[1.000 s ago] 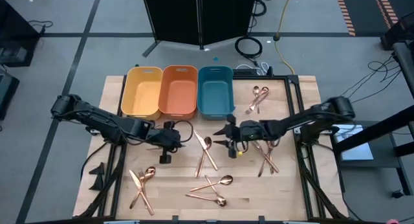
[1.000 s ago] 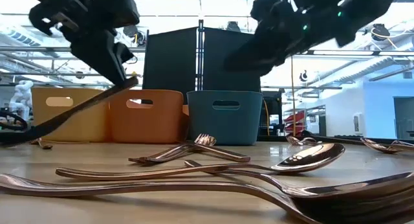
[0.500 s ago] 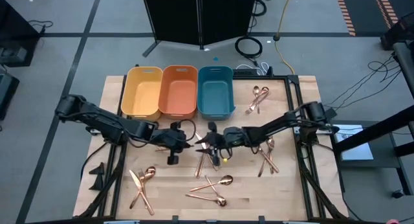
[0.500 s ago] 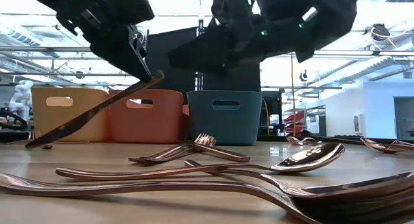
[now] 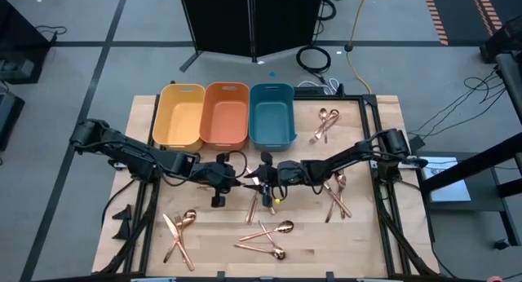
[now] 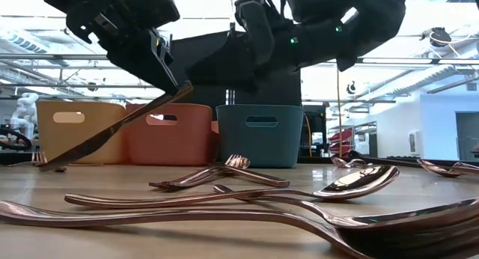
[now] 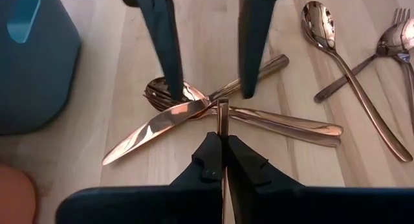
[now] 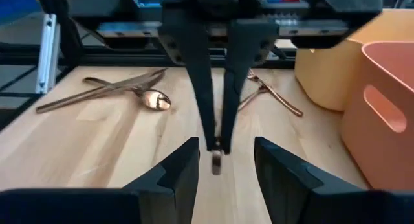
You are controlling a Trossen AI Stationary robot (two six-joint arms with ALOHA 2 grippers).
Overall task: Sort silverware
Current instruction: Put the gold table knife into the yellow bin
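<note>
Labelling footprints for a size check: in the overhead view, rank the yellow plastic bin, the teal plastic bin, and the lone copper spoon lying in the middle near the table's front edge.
1. Yellow plastic bin and teal plastic bin: these look alike, no clear ranking.
2. Copper spoon: clearly smallest.

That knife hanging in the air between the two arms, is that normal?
The knife hangs slanted above the table, pinched at its handle end by the left gripper; the right gripper faces it, open. No cutlery shows in the bins.

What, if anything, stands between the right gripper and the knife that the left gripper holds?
Nothing visible does. The right gripper stands open, its fingers on either side of the free end of the knife, which the shut left gripper holds out.
</note>
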